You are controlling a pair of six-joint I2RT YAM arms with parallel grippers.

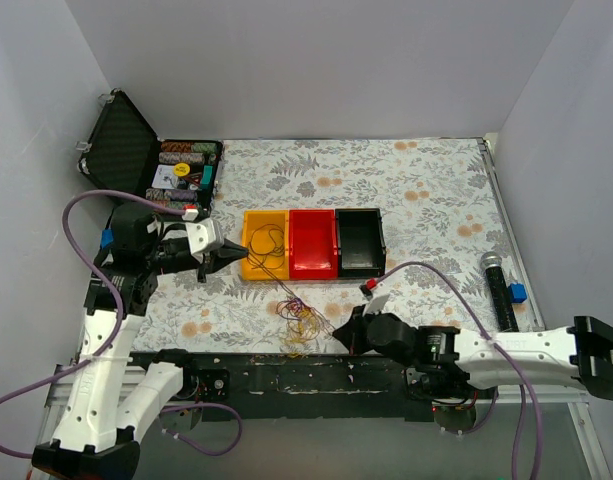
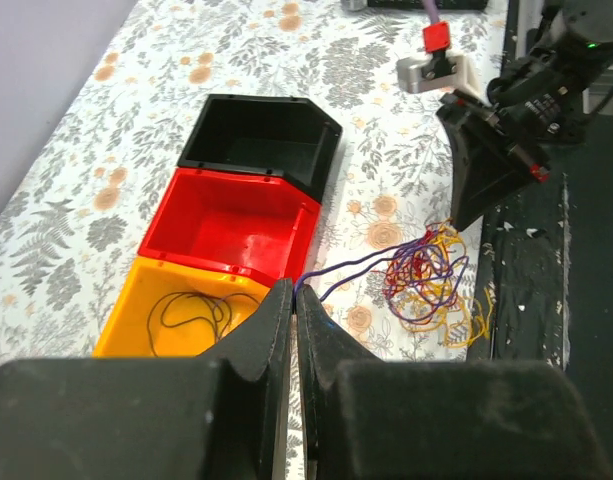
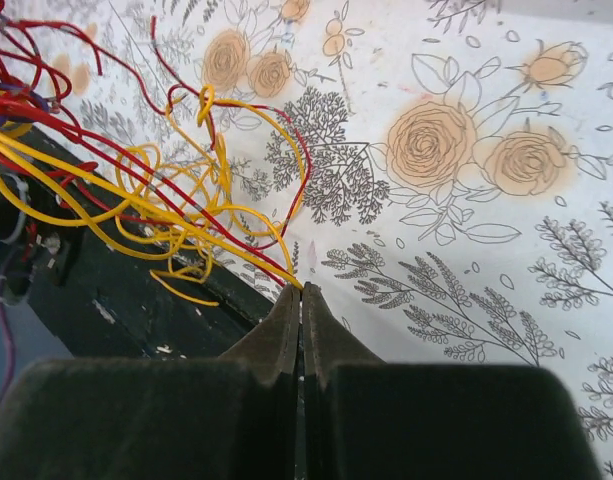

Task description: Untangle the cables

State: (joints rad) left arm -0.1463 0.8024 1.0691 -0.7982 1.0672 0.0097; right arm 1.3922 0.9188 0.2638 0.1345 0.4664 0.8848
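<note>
**Floral worktop, three bins in a row**

The flower-printed worktop [image 1: 426,190] carries a yellow bin [image 1: 258,274], a red bin [image 1: 313,245] and a black bin [image 1: 360,243], touching side by side near its middle. An open black case [image 1: 121,145] sits at the far left corner. A microphone [image 1: 499,290] lies near the right edge, with a small blue block [image 1: 518,293] just beside it. The cables [image 1: 302,322] lie tangled at the near edge.

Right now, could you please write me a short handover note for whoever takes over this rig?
Left gripper: shut on a purple strand leading out of the tangle, beside the yellow bin.
Right gripper: shut, apparently on a yellow strand at the tangle's edge.
Tangle: red, yellow and purple, at the near edge of the table.
Done: one dark cable lies in the yellow bin.
Left: separate the rest; red bin and black bin hold none.
</note>
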